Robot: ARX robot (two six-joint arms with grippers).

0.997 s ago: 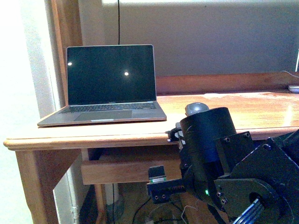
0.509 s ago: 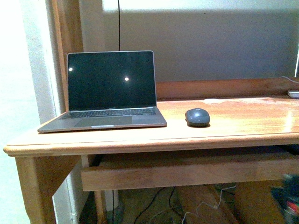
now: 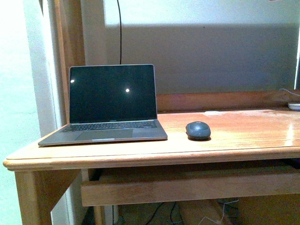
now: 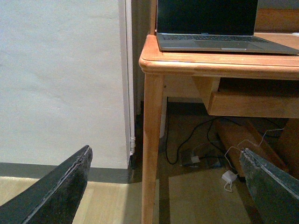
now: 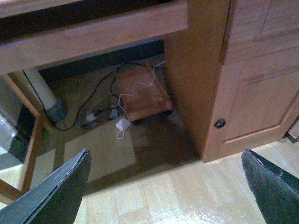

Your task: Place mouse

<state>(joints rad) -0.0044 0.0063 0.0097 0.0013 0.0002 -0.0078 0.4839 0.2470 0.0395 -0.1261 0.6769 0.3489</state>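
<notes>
The dark grey oval mouse [image 3: 198, 130] lies on the wooden desk [image 3: 243, 136], just right of the open laptop [image 3: 112, 104]. No gripper shows in the front view. My left gripper [image 4: 166, 186] is open and empty, low beside the desk's left leg [image 4: 152, 140], with the laptop [image 4: 210, 28] above it. My right gripper [image 5: 166, 186] is open and empty, low over the floor in front of the desk's cabinet [image 5: 243, 79]. The mouse is out of view in both wrist views.
A white object [image 3: 294, 106] lies at the desk's far right edge. Cables and a white adapter [image 4: 229, 177] lie on the floor under the desk. A small wooden trolley [image 5: 142, 95] stands under the desk. A white wall [image 4: 60, 79] is left of the desk.
The right arm that blocked the front view a second ago has dropped out of it, leaving the mouse lying free on the desk. The front view has shifted, so the desk sits lower in frame.
</notes>
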